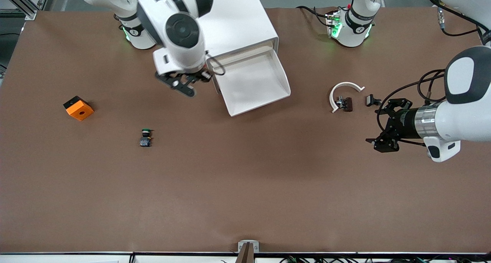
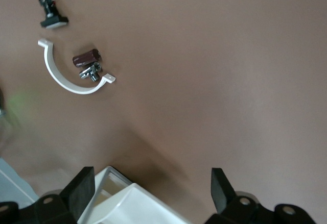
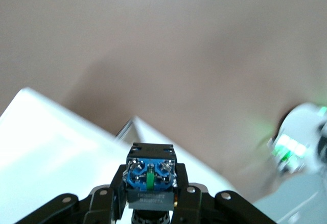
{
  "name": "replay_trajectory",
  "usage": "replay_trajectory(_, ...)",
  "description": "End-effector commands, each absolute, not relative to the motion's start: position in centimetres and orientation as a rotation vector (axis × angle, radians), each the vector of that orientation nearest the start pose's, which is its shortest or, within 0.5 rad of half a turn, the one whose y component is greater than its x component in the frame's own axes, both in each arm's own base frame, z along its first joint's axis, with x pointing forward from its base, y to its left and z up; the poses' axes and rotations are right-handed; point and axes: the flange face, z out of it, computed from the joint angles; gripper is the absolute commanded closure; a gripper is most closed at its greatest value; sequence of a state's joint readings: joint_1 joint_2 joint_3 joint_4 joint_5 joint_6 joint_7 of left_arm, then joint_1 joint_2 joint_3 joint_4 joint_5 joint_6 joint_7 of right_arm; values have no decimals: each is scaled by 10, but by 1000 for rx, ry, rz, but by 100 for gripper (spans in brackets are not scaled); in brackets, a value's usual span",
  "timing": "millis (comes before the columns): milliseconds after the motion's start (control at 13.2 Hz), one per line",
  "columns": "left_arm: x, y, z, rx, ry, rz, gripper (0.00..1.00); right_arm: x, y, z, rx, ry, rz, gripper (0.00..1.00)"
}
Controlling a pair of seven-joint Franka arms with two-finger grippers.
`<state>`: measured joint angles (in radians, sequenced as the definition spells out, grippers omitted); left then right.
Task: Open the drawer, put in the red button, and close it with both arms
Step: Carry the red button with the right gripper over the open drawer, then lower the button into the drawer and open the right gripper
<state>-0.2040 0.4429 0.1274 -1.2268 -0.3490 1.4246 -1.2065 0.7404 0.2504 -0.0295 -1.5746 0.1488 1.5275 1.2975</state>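
We saw the right gripper (image 1: 183,83) hanging just beside the open white plastic drawer (image 1: 253,82) of the white box-shaped cabinet (image 1: 238,21), over the brown table (image 1: 245,186). In the right wrist view its fingers (image 3: 110,196) pinched the small push-button with a black-and-blue body (image 3: 150,179); its cap was hidden, so we could not confirm the colour. The drawer tray stood pulled out toward the front camera.

The left gripper (image 1: 383,126) waited over the left arm's end of the table with its fingers (image 2: 79,191) spread wide and nothing between them. Near it lay a curved white plastic clip (image 1: 343,92), a small dark brown block with a metal part (image 1: 345,103) within the clip's curve, and a small black piece (image 1: 371,100) just beside.

Toward the right arm's end lay a green-capped push-button (image 1: 145,137) and an orange block with a black face (image 1: 78,108), well apart.
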Motion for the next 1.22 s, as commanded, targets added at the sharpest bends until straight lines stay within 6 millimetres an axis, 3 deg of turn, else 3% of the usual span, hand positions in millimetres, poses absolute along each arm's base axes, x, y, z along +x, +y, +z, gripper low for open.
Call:
replay_trajectory(0,626,-130,518,-2793,-1416,512,0,466,445,465,-2942,1295,502,93)
replay_trajectory(152,613,-142,519,-2859,-1231,496,0,461,471,451,-2871,1392,443,91)
replay_trajectory(304,610,-146,511,-2925,-1079,522,0,465,483,432,-2822,1471,415,91)
replay_trajectory(456,604,-163,489,-2952,-1042,519,0,469,488,412,-2785,1564,412,88)
replay_trajectory(760,584,-187,456,-3008,-956,368,0,449,518,389,-2777,1585,385,88)
replay_trajectory(989,587,-192,443,-3039,-875,328,0,434,538,372,-2791,1569,364,88)
replay_trajectory(1141,584,-204,429,-3065,-846,303,0,432,540,366,-2800,1566,359,88)
